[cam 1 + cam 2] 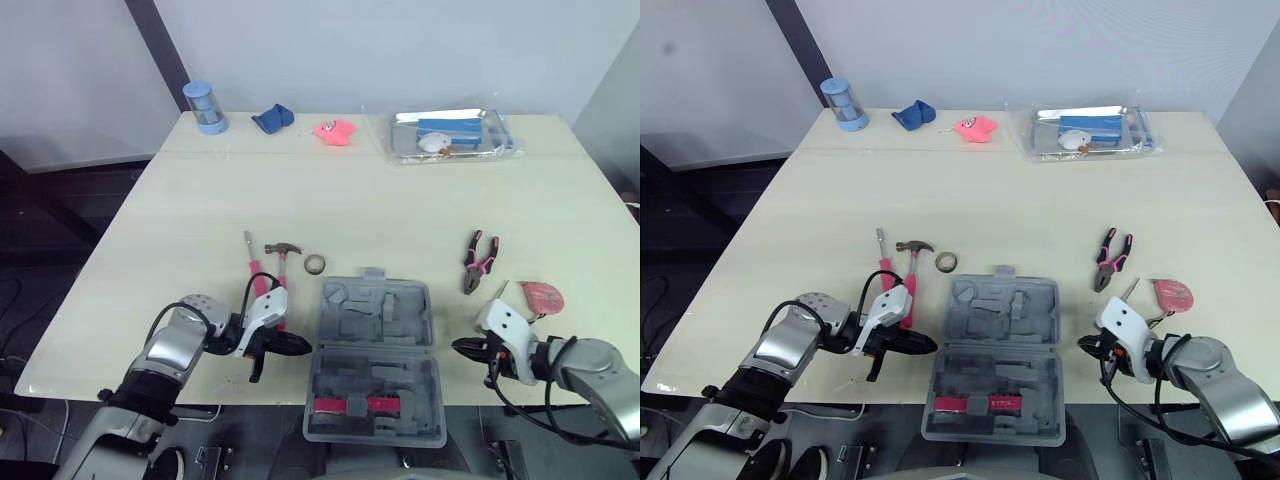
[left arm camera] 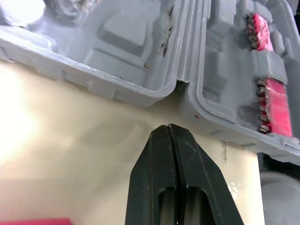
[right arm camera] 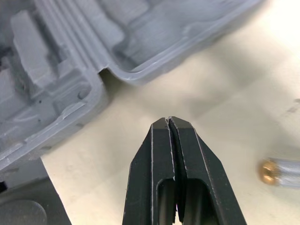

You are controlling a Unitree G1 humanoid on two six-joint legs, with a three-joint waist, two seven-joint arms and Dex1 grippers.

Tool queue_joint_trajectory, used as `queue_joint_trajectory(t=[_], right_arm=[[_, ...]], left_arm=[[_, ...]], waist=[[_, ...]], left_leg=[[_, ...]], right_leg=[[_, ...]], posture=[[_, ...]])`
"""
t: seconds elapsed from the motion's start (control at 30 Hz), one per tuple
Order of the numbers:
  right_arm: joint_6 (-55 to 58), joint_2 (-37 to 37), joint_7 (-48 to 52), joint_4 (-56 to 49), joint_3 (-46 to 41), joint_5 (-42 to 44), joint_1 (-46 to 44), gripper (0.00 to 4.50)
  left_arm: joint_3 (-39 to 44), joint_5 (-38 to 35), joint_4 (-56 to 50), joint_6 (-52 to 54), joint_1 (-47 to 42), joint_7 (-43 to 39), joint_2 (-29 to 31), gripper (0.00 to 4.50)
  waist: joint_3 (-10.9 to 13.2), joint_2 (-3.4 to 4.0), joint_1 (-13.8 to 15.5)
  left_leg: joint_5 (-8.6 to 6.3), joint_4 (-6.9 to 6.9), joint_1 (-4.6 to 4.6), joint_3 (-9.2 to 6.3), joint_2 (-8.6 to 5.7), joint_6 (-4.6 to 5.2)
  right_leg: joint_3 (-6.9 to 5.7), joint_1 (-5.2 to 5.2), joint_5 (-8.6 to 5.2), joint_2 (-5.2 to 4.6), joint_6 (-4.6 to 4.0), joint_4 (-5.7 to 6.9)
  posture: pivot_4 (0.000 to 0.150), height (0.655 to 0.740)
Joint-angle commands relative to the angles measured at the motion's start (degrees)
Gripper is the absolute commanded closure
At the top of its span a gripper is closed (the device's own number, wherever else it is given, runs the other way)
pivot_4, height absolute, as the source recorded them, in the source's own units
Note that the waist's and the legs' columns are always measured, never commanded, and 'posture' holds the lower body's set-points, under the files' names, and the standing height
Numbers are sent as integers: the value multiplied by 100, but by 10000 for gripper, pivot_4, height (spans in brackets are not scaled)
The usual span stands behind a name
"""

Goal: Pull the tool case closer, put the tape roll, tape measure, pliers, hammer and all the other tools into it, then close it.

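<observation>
The grey tool case point(image 1: 375, 350) lies open at the near edge of the surface, between the left gripper point(image 1: 303, 346) and the right gripper point(image 1: 458, 347). Both jaws are pressed together, empty (tips level with its hinge). The hammer point(image 1: 283, 262), tape roll point(image 1: 315, 264) and pliers point(image 1: 480, 260) lie just beyond it.

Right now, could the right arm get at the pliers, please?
Probably yes. The pliers lie alone on bare table just beyond the right gripper, between the open tool case and the tape measure, touching neither. The gripper's fingers are shut, so they would need opening first.
</observation>
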Motion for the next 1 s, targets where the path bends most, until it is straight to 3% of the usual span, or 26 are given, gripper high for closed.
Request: queue_joint_trajectory(t=[0.03,0.13,0.37,0.4,0.47,0.5,0.7,0.73,0.77,1.0], right_arm=[[-948,241,12,-11,-849,271,433,44609],[-1556,446,112,170,-1414,447,847,44609],[-2454,833,382,1007,-2627,1039,1369,44609],[-2565,873,426,1161,-2761,1093,1425,44943],[-2748,923,492,1413,-2955,1155,1526,39691],[-2848,957,540,1590,-3092,1211,1596,36770],[-3142,1034,749,2228,-3578,1496,1847,5679],[-3181,1040,776,2327,-3637,1525,1883,1311],[-3219,1048,794,2415,-3685,1541,1914,567],[-3329,1097,915,2652,-3806,1646,2135,567]], left_arm=[[887,-845,-785,306,356,215,103,45000],[1542,-1334,-1179,499,764,506,117,45000],[2987,-1638,-1189,153,1949,1244,55,45000],[3172,-1656,-1097,78,2066,1342,31,42463],[3448,-1673,-925,-44,2243,1485,-3,37279],[3601,-1660,-785,-146,2363,1554,-28,32548],[4052,-1688,-246,-491,2710,1730,-69,1979],[4101,-1687,-160,-544,2721,1739,-54,0],[4145,-1690,-74,-587,2727,1736,-34,0],[4188,-1719,-33,-664,2809,1768,-19,0]], waist=[[0,0,4],[0,0,5],[1,3,-4],[1,3,1],[0,2,13],[-1,3,14],[-1,3,5],[-1,3,4],[-2,3,3],[-6,8,0]], left_leg=[[0,0,1,1,0,0],[0,-1,8,7,3,0],[-1,-10,25,23,8,0],[-1,-11,24,23,8,0],[-1,-11,25,25,8,0],[-1,-10,25,26,8,0],[-1,-17,26,31,8,-1],[-1,-17,28,33,8,-1],[-1,-16,29,33,8,-1],[-1,-18,32,43,9,-1]], right_leg=[[0,0,0,0,0,1],[1,8,0,-2,0,1],[12,18,-1,-2,-2,-2],[12,18,-1,-2,-2,-3],[12,18,-1,-3,-2,-4],[12,19,-1,-3,-2,-4],[15,18,-2,-3,-3,-9],[16,18,-2,-2,-4,-8],[17,18,-3,-2,-4,-8],[27,18,-3,-2,-3,-8]], posture=[[1500,7400],[1500,7400],[1500,7400],[1500,7400],[1500,7400],[1500,7400],[1500,7400],[1500,7400],[1500,7400],[1500,7400]])
